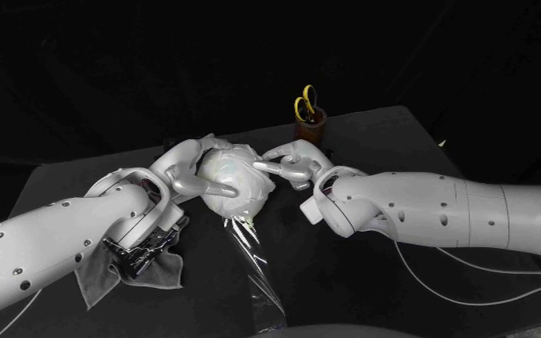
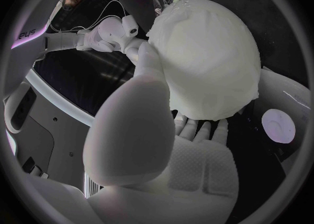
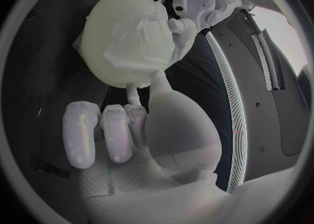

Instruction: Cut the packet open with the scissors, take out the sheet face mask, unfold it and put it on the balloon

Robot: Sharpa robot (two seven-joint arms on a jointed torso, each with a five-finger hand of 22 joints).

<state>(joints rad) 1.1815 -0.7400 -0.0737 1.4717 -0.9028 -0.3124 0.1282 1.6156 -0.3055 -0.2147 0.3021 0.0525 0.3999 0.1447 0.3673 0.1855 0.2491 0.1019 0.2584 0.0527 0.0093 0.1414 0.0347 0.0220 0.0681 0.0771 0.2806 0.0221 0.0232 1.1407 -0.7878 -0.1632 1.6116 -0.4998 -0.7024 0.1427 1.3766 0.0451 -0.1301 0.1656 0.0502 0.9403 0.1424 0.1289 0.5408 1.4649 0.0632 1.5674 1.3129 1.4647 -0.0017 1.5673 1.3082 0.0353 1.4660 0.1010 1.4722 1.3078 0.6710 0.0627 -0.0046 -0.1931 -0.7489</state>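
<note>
Black table [image 1: 383, 142], dark room, left hand [image 1: 180, 167] and right hand [image 1: 291, 164] fingers clasping masked balloon [image 1: 231, 172], scissors [image 1: 304, 104] behind

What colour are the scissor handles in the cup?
Yellow. The scissors stand in a reddish-brown cup; the head view shows them best.

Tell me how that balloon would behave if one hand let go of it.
Probably very light: the balloon is held between the left hand and right hand. Being rounded, it would likely roll or drift off. The sheet mask draped on it looks limp and might slip.
</note>
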